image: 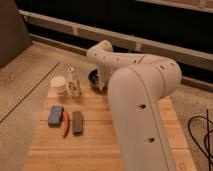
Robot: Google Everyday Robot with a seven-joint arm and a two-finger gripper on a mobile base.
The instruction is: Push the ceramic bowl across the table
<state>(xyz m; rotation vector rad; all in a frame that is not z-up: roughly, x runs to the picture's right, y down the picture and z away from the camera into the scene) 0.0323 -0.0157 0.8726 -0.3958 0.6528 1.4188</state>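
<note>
The ceramic bowl [92, 77], dark and glossy, sits near the far edge of the light wooden table [95, 140]; only its left part shows. My white arm [137, 100] reaches over the table from the near right. My gripper [100, 83] is at the bowl's right near side, mostly hidden behind the arm's wrist. Whether it touches the bowl cannot be seen.
A white cup [59, 85] and a small clear bottle [73, 81] stand left of the bowl. Closer in lie a blue sponge [55, 115], a red thin item [66, 124] and a grey block [77, 122]. Black cables [205, 135] lie on the floor at right.
</note>
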